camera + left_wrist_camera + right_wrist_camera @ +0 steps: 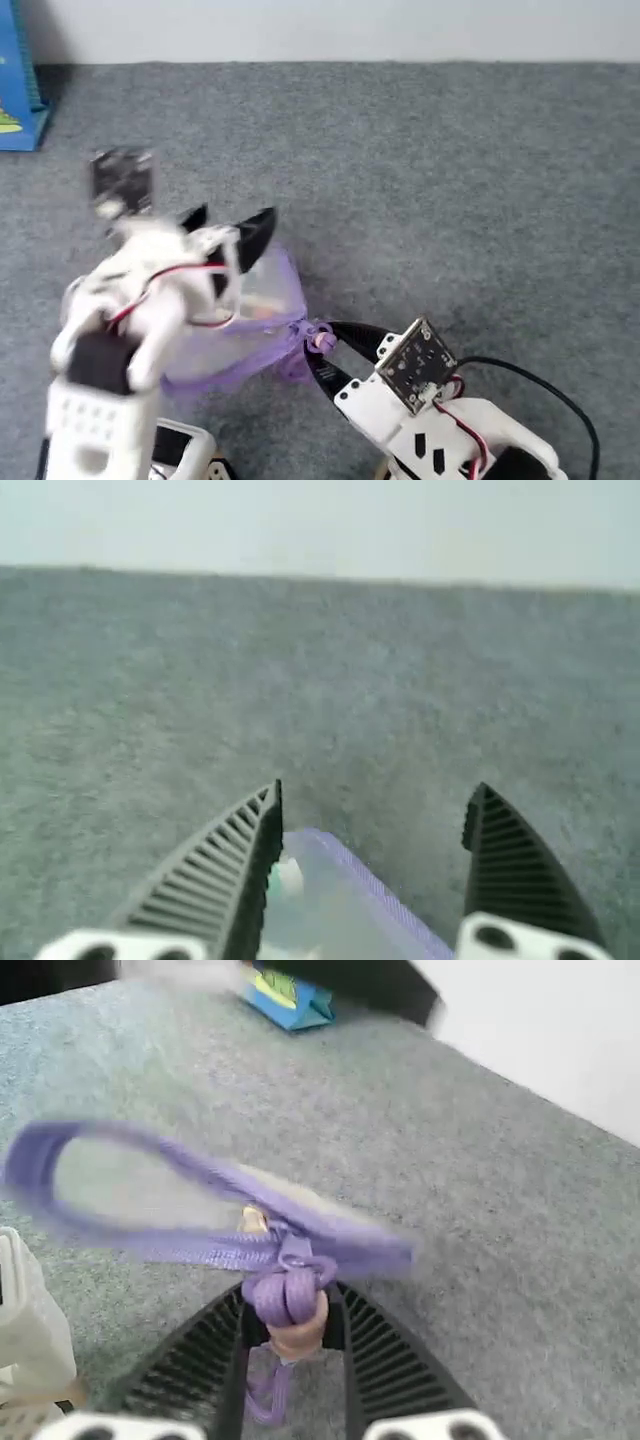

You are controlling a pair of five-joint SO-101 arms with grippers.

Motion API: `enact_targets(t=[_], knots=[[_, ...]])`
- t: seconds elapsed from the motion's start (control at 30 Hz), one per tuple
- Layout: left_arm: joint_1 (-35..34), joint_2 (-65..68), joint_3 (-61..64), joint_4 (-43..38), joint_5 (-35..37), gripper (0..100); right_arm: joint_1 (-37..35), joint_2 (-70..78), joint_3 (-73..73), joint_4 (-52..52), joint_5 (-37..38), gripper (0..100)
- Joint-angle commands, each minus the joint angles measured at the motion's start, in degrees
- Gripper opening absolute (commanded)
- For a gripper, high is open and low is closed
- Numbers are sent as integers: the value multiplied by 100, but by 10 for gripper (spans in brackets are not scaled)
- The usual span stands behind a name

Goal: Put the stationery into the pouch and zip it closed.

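Note:
The clear pouch (245, 330) with a purple zipper edge hangs above the grey carpet between the two arms, its mouth partly open. My right gripper (320, 345) is shut on the purple zipper pull (288, 1300) at the pouch's right end; in the right wrist view the zipper band (200, 1230) runs across above the jaws. My left gripper (230, 228) stands open over the pouch's far edge with nothing between its fingers. In the left wrist view the pouch (330, 900) shows between and below its open gripper (375, 805), with a pale item inside that I cannot identify.
A blue box (18, 80) stands at the far left by the wall, also seen in the right wrist view as a blue box (285, 990). A black cable (540, 385) loops beside the right arm. Grey carpet (450, 180) stretches open toward the back and right.

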Motion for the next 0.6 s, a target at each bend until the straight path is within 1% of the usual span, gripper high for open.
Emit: enact_targets(t=[0.0, 0.1, 0.27, 0.37, 0.47, 0.57], knots=[[193, 651, -374, -299, 79, 283, -40, -66, -44, -13, 44, 7], [193, 651, -699, -70, 79, 283, 31, -110, -53, -57, 44, 7], [193, 53, -1297, 888, 53, 283, 585, -57, -53, -514, 70, 7], [193, -536, -1525, 1380, 35, 283, 646, -48, -53, -822, 79, 7], [237, -1073, -1648, 1837, -316, 283, 655, -31, -35, -1130, 79, 7], [237, -1433, -1701, 2338, -563, 283, 655, 286, -35, -1393, 53, 7]])
